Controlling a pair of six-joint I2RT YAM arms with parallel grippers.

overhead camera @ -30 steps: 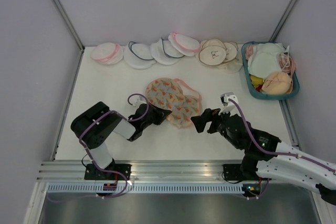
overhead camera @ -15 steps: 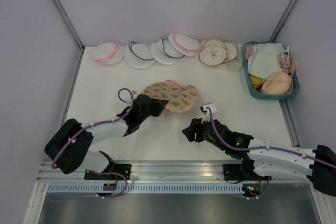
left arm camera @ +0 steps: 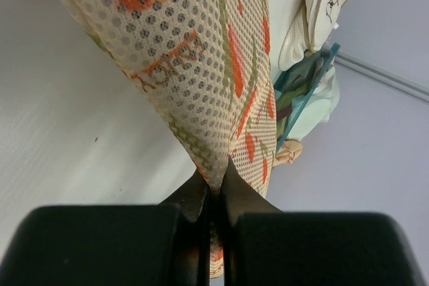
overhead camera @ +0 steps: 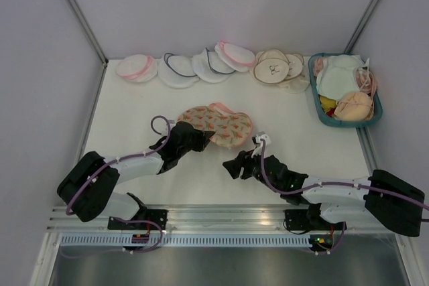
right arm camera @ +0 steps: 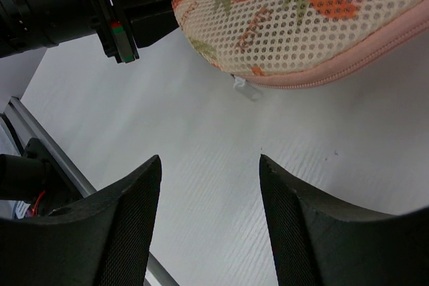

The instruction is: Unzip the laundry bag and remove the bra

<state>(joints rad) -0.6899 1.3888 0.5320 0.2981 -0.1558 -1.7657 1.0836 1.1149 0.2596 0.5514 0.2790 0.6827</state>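
Note:
The laundry bag [overhead camera: 218,124], cream with orange and green prints and pink zip trim [right arm camera: 335,75], is held up over mid-table by its front edge. My left gripper [overhead camera: 200,137] is shut on the fabric of that front edge, and the pinch shows in the left wrist view [left arm camera: 214,182] under the hanging bag [left arm camera: 201,65]. My right gripper [overhead camera: 231,165] is open and empty, low over the table just in front of the bag [right arm camera: 301,25]. A small pale zip tab [right arm camera: 244,90] hangs below the trim, ahead of the right gripper [right arm camera: 210,159]. The bra is hidden.
A teal basket [overhead camera: 343,124] holding peach and white bras stands at the back right. A row of white round pouches [overhead camera: 181,68] and beige round pouches [overhead camera: 275,68] lies along the back wall. Walls close in the left, back and right sides.
My left arm has stretched out and lifted the bag by its front edge, so the bag looks narrower. My right gripper has moved left and lower, in front of the bag.

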